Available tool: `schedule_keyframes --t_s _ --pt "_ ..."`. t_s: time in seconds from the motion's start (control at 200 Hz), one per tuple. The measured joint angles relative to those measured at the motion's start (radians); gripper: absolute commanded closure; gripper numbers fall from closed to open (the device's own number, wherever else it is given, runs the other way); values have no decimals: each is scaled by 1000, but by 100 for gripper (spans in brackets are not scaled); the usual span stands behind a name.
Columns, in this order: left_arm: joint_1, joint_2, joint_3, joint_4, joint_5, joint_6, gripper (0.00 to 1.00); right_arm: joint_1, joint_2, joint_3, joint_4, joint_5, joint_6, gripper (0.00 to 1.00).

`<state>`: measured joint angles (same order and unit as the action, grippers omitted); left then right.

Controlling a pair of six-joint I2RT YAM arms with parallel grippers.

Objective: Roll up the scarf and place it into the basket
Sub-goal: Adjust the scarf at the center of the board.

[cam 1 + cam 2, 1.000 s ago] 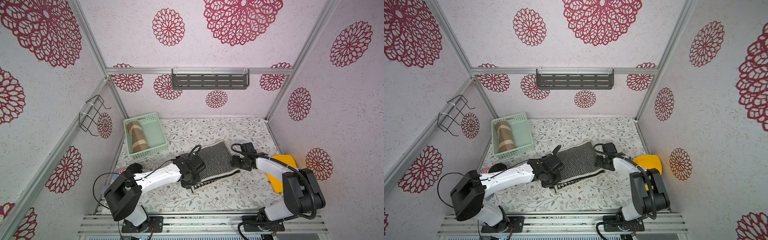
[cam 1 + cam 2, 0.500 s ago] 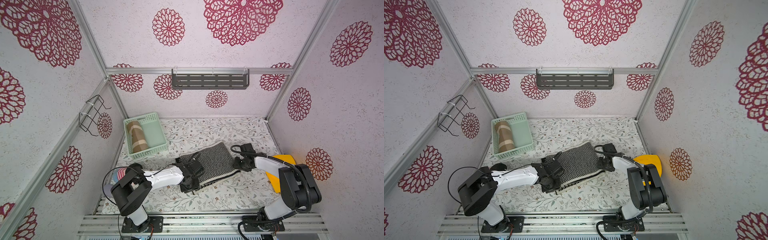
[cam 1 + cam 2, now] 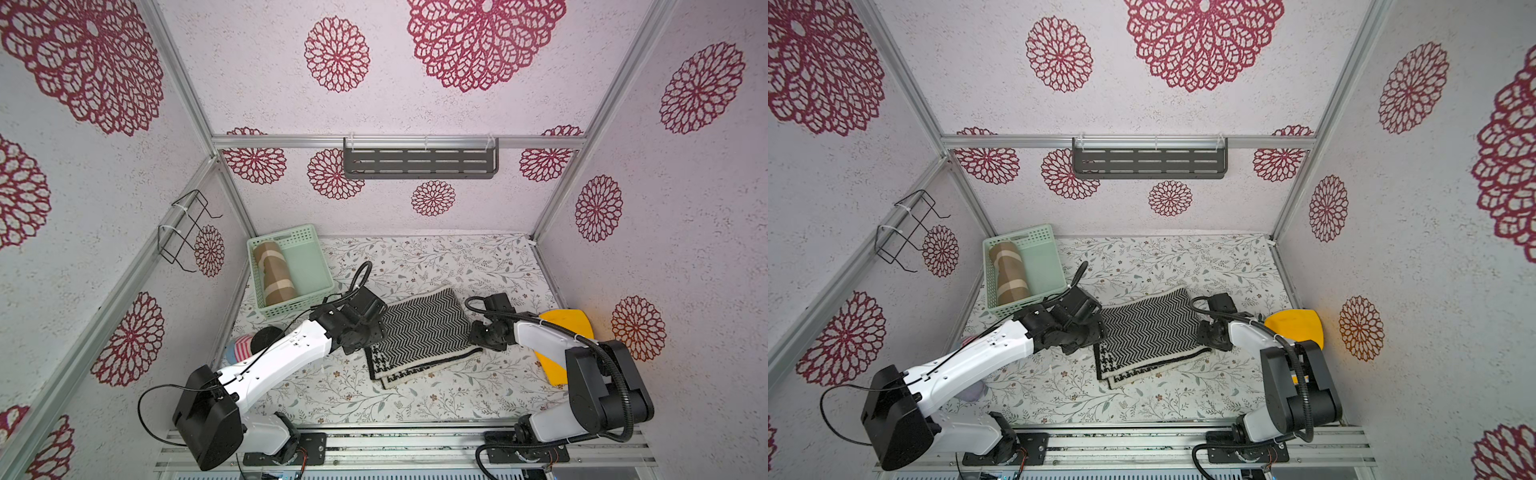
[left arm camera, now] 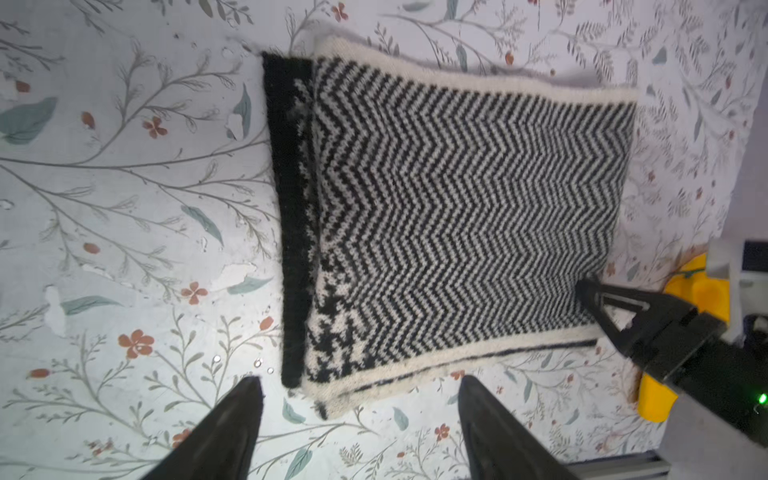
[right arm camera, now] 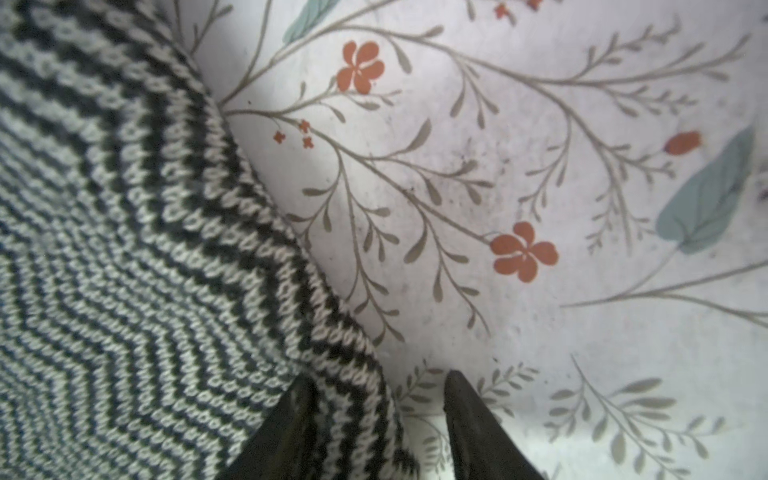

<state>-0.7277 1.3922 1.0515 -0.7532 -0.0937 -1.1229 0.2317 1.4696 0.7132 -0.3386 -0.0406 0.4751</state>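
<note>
- In both top views the scarf (image 3: 419,328) (image 3: 1150,328) lies flat, outside the basket (image 3: 309,262) (image 3: 1044,266).
- Left wrist: the left gripper (image 4: 359,380) has its jaws spread, empty.
- Right wrist: the right gripper (image 5: 376,382) straddles the scarf's edge, pinch uncertain; a shallow bite could slip.

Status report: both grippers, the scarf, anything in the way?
Left gripper open, empty, at scarf corner. Right gripper astride scarf edge, grip unclear. Scarf folded flat, not rolled. Brown roll lies in basket.
</note>
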Motion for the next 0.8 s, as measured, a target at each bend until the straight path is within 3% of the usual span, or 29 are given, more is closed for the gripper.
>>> schedule_keyframes --t_s 0.285,0.57,0.681,0.801 --pt "32 243 -38 226 62 16 66 44 -90 -97 62 5 129 52" --pt "157 375 -55 333 95 31 76 160 -187 -185 100 40 269 53" --pt "210 450 27 355 115 60 76 234 -188 -190 117 61 317 53" --pt "254 595 210 362 119 110 78 316 -175 -188 146 78 375 53"
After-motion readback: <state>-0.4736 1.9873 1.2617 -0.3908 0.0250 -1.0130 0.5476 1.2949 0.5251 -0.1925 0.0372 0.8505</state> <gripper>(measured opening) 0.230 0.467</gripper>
